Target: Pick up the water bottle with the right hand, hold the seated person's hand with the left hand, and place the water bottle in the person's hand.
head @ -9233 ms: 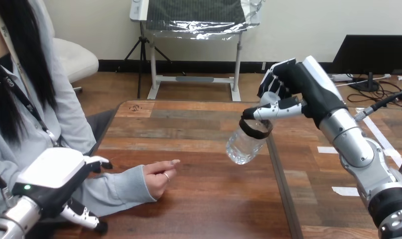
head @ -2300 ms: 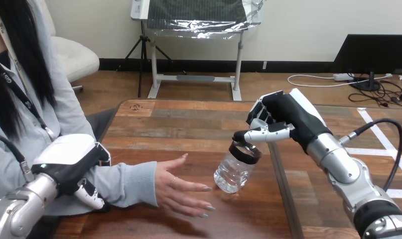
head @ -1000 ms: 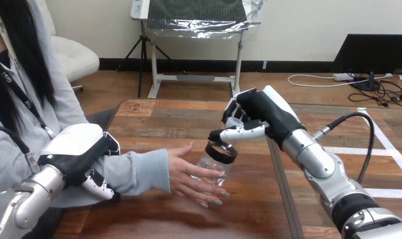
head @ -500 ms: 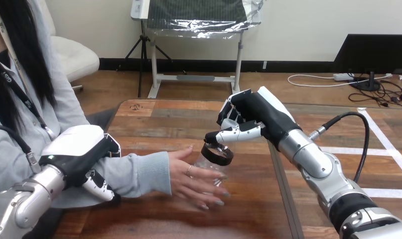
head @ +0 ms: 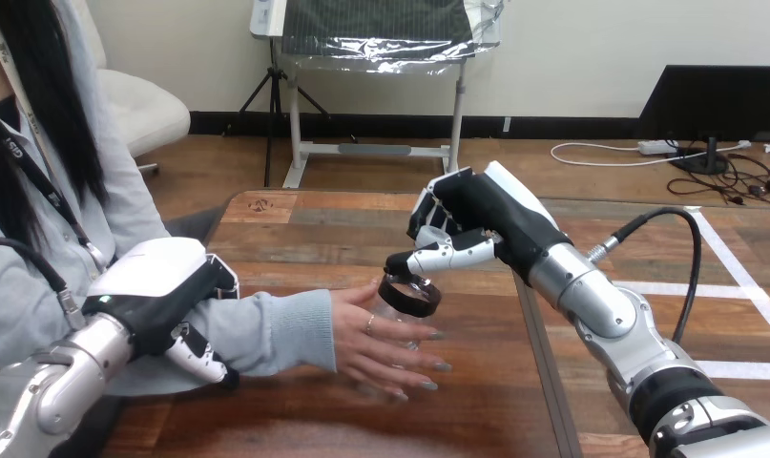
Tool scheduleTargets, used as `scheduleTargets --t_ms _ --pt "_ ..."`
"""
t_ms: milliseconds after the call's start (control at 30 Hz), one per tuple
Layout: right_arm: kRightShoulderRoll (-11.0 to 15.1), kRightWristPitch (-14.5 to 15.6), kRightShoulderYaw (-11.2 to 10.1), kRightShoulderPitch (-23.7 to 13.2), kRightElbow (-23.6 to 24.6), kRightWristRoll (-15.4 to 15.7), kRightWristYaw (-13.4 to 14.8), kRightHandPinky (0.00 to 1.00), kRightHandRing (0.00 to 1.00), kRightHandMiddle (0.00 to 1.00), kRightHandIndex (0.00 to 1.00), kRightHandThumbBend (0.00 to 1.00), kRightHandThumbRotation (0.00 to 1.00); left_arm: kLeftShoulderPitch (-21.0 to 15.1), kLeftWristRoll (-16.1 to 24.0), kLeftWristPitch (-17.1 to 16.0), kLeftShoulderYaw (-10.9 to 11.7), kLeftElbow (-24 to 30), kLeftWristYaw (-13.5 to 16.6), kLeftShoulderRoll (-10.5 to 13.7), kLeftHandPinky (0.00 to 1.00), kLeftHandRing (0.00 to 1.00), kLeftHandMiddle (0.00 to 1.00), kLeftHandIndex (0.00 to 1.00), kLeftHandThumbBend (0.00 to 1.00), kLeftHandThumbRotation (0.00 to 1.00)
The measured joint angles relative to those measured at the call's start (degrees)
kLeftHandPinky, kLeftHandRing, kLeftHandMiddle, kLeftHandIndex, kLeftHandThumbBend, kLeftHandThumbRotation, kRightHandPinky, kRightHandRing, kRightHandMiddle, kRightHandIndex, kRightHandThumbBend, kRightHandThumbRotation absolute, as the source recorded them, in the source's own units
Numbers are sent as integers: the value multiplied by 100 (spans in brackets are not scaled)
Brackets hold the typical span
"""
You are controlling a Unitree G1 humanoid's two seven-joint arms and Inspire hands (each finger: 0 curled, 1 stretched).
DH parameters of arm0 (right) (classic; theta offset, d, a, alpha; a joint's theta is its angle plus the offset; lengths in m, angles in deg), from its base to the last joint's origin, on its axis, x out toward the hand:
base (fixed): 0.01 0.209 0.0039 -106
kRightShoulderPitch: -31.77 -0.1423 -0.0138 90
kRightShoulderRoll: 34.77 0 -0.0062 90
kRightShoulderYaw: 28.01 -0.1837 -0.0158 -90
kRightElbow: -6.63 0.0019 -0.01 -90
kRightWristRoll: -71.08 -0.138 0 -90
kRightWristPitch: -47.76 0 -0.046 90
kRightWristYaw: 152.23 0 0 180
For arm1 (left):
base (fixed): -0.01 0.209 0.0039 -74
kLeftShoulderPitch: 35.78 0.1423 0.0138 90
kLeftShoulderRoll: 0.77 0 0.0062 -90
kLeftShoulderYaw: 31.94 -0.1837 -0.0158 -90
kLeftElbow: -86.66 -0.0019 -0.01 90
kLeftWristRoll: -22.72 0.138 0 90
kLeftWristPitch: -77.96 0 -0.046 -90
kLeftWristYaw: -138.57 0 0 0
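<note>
A clear water bottle (head: 397, 307) with a dark band at its top hangs tilted from my right hand (head: 476, 218), whose fingers and thumb are curled round its upper end. The bottle's body rests against the palm of the person's hand (head: 385, 342), which lies open above the table with fingers spread in front of the bottle. My left hand (head: 161, 298) sits over the person's grey-sleeved forearm (head: 266, 329), its fingers (head: 197, 355) curled down round the sleeve.
The wooden table (head: 295, 229) stretches to the far edge behind the hands. A dark seam (head: 543, 372) runs front to back beside my right arm. White tape strips (head: 738, 368) lie on the surface at the right.
My right hand has carried the bottle a little further left, into the person's open palm. The person's hand and my left hand on the forearm have shifted slightly right.
</note>
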Motion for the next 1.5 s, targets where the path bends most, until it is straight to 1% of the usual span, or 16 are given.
scheduleTargets --t_ms 267,600,767,1100,1500 --pt "-28 -35 0 7 262 -92 -127 13 17 26 29 68 0 -87 11 -72 -1 -93 1 -72 21 27 33 34 86 0" --pt "-31 -19 -2 89 839 -320 -334 12 17 25 28 68 0 -231 14 -186 -2 -275 37 -112 21 26 33 34 87 0" --pt "-29 -2 -2 172 1169 -409 -377 12 16 25 28 68 0 -288 14 -205 -1 -342 60 -116 21 27 33 34 86 0" --pt "-30 206 -3 356 1817 -522 -455 12 16 25 27 68 0 -357 13 -209 -1 -384 64 -125 22 27 33 34 86 0" --pt "-28 465 -4 673 2521 -645 -497 11 16 24 26 68 0 -418 12 -246 -1 -451 81 -154 22 27 34 34 86 0"
